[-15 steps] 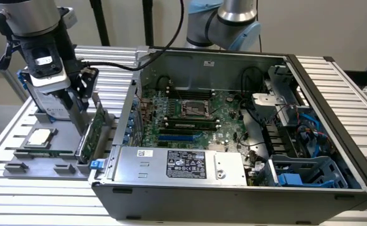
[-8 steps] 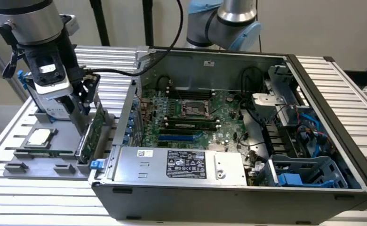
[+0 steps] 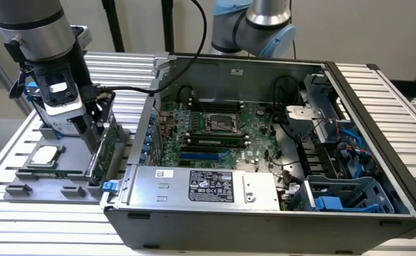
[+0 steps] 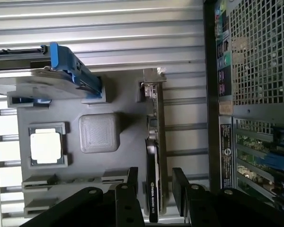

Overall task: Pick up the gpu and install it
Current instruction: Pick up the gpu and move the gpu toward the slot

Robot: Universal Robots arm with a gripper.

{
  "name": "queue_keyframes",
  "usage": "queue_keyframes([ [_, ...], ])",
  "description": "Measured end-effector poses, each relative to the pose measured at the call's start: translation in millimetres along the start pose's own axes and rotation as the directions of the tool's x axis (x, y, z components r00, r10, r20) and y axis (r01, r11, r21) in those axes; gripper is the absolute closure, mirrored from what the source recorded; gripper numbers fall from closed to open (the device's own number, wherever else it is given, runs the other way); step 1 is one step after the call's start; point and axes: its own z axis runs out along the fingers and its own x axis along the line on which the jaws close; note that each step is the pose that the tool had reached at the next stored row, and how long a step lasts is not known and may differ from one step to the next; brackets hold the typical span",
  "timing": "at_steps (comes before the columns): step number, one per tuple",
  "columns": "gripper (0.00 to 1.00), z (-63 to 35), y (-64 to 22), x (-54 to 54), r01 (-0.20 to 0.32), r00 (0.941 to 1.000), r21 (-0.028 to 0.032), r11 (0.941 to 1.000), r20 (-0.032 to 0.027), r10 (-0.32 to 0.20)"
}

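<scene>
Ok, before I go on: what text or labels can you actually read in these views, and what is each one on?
"NVIDIA", as best it reads, with a blurred word after it: along the edge of the gpu.
power supply label: print and marks too small to read.
rear case stickers: too blurred to read.

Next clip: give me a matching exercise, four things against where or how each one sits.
Things:
1 gpu
2 processor
3 drive
4 power supply

States:
A inside the case
B flat in a square tray pocket
C on edge between the open gripper fingers
D silver, with blue rails

Pairs: 1-C, 2-B, 3-D, 4-A
</scene>
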Motion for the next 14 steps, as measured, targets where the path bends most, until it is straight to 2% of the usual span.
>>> queue_keyframes([
  [14,0.00,25.5,-1.5,1.4,0.000,1.0000,-0.0001,1.0000,0.0014,0.000],
])
